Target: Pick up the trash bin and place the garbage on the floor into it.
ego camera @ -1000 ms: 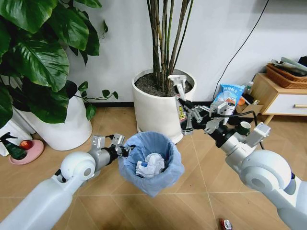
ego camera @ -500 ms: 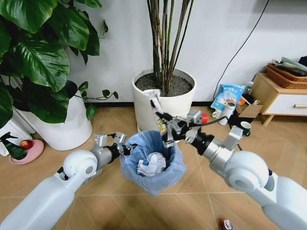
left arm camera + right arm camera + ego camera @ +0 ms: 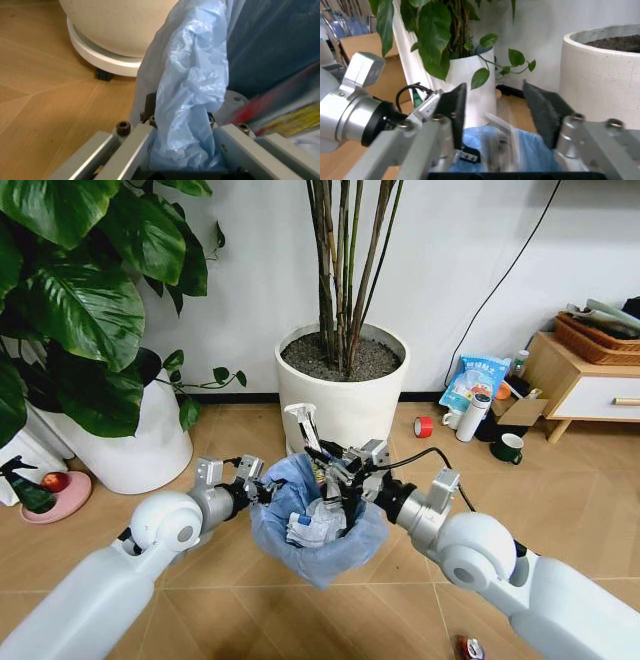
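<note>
The right gripper [image 3: 335, 470], jaws spread, hangs over the bin [image 3: 316, 518] with the long wrapper [image 3: 305, 428] upright between them; the left gripper [image 3: 262, 490] pinches the near-left rim.

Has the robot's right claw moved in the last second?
Yes. The right gripper swung leftward, from beside the white plant pot to over the trash bin.
</note>
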You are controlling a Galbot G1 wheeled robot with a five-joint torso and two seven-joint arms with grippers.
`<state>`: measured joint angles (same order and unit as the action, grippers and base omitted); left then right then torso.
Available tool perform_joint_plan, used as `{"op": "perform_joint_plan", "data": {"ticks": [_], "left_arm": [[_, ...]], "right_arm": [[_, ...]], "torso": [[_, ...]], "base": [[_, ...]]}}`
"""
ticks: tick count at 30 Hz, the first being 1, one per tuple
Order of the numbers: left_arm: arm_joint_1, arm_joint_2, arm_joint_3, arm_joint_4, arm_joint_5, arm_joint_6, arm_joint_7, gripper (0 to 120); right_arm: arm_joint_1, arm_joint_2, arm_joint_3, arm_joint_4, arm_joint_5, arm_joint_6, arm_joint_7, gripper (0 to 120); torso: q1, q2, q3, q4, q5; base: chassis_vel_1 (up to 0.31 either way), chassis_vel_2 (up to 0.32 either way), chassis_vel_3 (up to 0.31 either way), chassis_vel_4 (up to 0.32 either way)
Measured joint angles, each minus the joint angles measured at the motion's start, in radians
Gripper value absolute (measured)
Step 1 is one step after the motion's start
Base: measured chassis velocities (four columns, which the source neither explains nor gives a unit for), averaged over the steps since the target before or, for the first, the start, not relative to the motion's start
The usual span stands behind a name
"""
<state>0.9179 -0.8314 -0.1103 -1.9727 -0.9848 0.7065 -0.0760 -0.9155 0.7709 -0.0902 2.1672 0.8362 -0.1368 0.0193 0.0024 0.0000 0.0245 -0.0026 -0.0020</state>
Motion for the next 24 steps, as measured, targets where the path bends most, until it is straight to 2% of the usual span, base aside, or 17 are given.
{"op": "perform_joint_plan", "data": {"ticks": [1, 3, 5, 8, 12, 14, 15, 19, 24], "left_arm": [[0.0, 0.0, 0.0, 0.0, 0.0, 0.0, 0.001, 1], [0.0, 0.0, 0.0, 0.0, 0.0, 0.0, 0.001, 1], [-0.003, -0.003, 0.0, 0.0, 0.0, 0.0, 0.001, 1], [-0.003, -0.004, 0.001, 0.0, 0.0, 0.0, 0.001, 1], [0.001, -0.004, -0.002, 0.0, 0.004, 0.0, 0.001, 1], [0.007, -0.006, -0.011, 0.0, 0.007, 0.0, 0.001, 1], [0.007, -0.006, -0.011, 0.0, 0.007, 0.0, 0.001, 1], [0.024, -0.005, -0.031, 0.001, 0.029, -0.004, 0.007, 1], [0.044, -0.006, -0.049, -0.009, 0.053, -0.008, 0.007, 1]], "right_arm": [[0.001, 0.0, 0.002, -0.002, -0.001, 0.0, 0.001, 51], [0.001, 0.0, 0.003, -0.003, -0.001, 0.0, 0.001, 52], [-0.002, -0.001, 0.009, -0.006, -0.003, 0.001, 0.003, 64], [-0.009, -0.001, 0.022, -0.007, -0.004, 0.001, 0.012, 72], [-0.03, -0.002, 0.063, -0.007, -0.005, -0.004, 0.031, 84], [-0.065, -0.003, 0.12, 0.0, -0.006, -0.012, 0.066, 97], [-0.065, -0.003, 0.12, 0.0, -0.006, -0.012, 0.066, 97], [-0.143, 0.001, 0.234, 0.018, -0.024, -0.031, 0.134, 100], [-0.181, 0.022, 0.28, 0.014, -0.076, -0.061, 0.203, 100]], "torso": [[0.0, 0.0, 0.0, 0.0, 0.0], [0.0, 0.0, 0.0, 0.0, 0.0], [0.0, 0.0, 0.0, 0.0, 0.0], [0.0, 0.0, 0.0, 0.0, 0.0001], [0.0, 0.0, 0.0, 0.0, 0.0001], [0.0, 0.0, 0.0, 0.0001, 0.0002], [0.0, 0.0, 0.0, 0.0001, 0.0002], [0.0, 0.0, 0.0, -0.0002, 0.0001], [0.0, 0.0, 0.0, 0.0002, 0.0002]], "base": [[0.0, 0.0, 0.0, 0.0], [0.0, 0.0, 0.0, 0.0], [0.0, 0.0, 0.0, 0.0], [0.0, 0.0, 0.0, 0.0], [0.0, 0.0, 0.0, 0.0], [0.0, 0.0, 0.0, 0.0], [0.0, 0.0, 0.0, 0.0], [0.0, 0.0, 0.0, 0.0], [0.0, 0.0, 0.0, 0.0]]}}
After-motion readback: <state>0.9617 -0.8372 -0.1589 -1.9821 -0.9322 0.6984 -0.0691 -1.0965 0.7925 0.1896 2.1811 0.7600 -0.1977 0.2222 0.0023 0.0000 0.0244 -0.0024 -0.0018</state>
